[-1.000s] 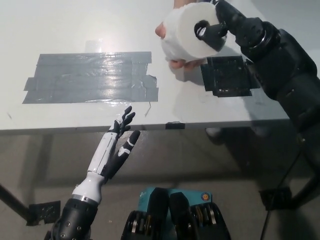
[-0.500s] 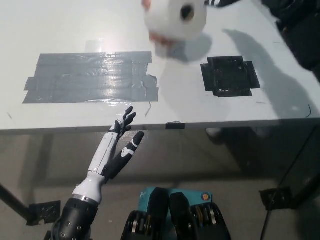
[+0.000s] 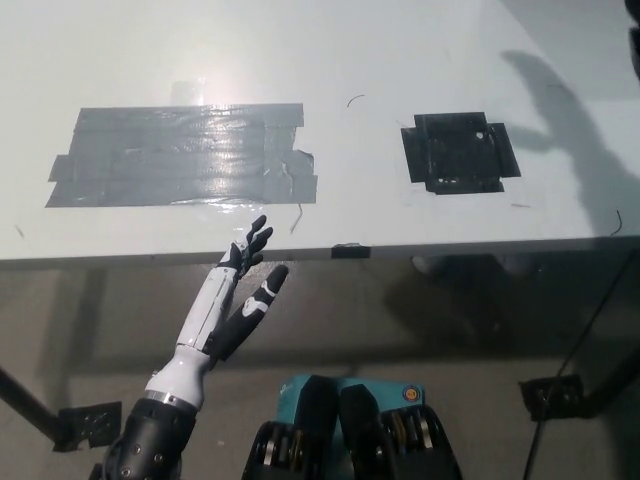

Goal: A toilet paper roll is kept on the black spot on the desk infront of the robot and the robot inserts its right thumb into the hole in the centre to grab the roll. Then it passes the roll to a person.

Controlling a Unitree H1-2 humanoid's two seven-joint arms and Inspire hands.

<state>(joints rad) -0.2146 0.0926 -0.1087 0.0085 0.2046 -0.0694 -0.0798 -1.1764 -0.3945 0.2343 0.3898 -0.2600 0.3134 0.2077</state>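
Grey tape patch [image 3: 180,155], glossy, several overlapping strips, lies on the white desk [image 3: 350,60]. A hand-shaped shadow [image 3: 560,140] falls well right of it.

No readable text, label, brand, number or sign anywhere. Blank white desk [image 3: 400,60]; plain grey tape patch [image 3: 180,155] toward the left edge and plain black spot [image 3: 460,152] toward the right edge, both unmarked. No markings legible on the white left hand [image 3: 240,290] below the desk's near edge.
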